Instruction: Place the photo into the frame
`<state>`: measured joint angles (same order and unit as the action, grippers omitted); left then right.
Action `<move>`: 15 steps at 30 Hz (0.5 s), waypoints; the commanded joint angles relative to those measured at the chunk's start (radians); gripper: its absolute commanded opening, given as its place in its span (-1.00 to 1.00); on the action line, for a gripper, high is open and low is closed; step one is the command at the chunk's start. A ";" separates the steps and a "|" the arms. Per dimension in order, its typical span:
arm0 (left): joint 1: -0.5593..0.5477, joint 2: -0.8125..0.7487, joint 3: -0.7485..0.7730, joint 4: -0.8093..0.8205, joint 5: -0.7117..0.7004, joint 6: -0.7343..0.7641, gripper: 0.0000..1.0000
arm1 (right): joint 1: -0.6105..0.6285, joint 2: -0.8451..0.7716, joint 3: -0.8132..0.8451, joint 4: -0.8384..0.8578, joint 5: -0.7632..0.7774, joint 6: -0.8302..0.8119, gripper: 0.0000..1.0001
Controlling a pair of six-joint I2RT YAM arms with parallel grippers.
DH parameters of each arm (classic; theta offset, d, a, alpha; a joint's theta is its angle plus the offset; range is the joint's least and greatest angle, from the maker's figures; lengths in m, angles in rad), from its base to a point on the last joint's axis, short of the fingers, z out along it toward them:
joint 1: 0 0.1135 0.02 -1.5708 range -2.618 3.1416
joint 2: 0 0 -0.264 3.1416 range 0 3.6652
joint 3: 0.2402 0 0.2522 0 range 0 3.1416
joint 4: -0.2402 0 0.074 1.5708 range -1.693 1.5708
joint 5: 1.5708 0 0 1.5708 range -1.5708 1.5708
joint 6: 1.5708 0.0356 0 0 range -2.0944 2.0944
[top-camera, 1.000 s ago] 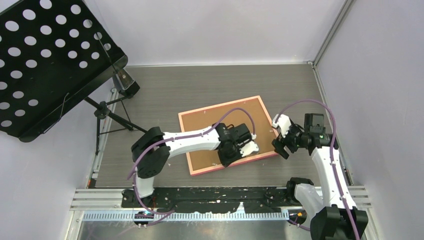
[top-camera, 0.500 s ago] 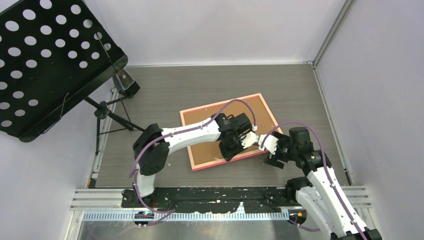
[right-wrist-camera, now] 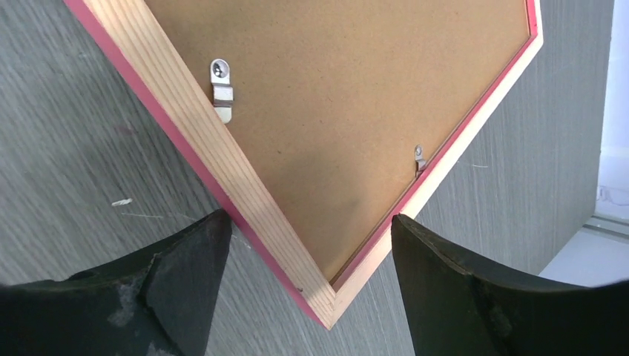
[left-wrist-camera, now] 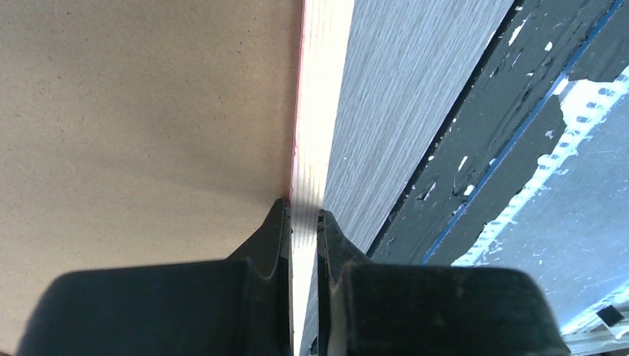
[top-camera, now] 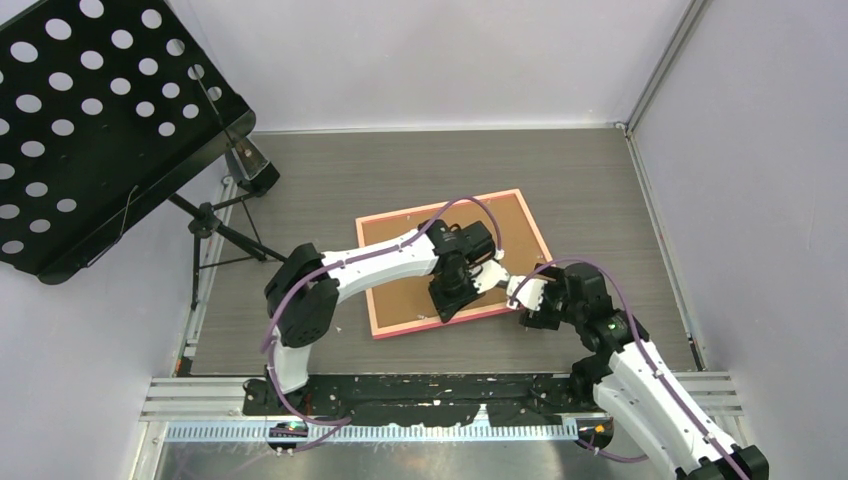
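The pink-orange frame (top-camera: 400,265) lies face down on the grey table, its brown board back up. My left gripper (top-camera: 447,300) is shut on the frame's near rail; in the left wrist view the pale wooden rail (left-wrist-camera: 320,89) runs between my closed fingers, gripper (left-wrist-camera: 304,209). My right gripper (top-camera: 520,296) is open at the frame's near right corner; in the right wrist view that corner (right-wrist-camera: 326,297) points between my spread fingers, gripper (right-wrist-camera: 309,219), without touching them. Two small metal clips (right-wrist-camera: 221,83) show on the board. The photo is not in view.
A black perforated music stand (top-camera: 90,120) on a tripod (top-camera: 215,235) stands at the far left. Grey walls close the table (top-camera: 600,180) on three sides. A black rail (top-camera: 420,385) runs along the near edge.
My right arm has swung left and down to the frame's near right corner. My left gripper has shifted a little toward the far side, and the frame's near rail has moved slightly with it.
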<state>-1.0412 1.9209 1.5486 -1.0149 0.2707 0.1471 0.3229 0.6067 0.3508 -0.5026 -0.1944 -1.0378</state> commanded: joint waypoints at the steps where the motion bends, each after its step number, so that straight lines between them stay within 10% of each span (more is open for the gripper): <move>1: -0.003 -0.037 0.073 0.015 0.126 0.030 -1.00 | 0.029 -0.002 -0.068 0.107 0.097 -0.018 0.66; 15: 0.003 -0.032 0.120 -0.024 0.143 0.035 -1.00 | 0.062 -0.044 -0.184 0.229 0.129 -0.024 0.60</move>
<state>-1.0309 1.9240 1.5982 -1.0458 0.3302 0.1600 0.3714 0.5835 0.2077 -0.3511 -0.0891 -1.0615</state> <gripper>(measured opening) 0.048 0.812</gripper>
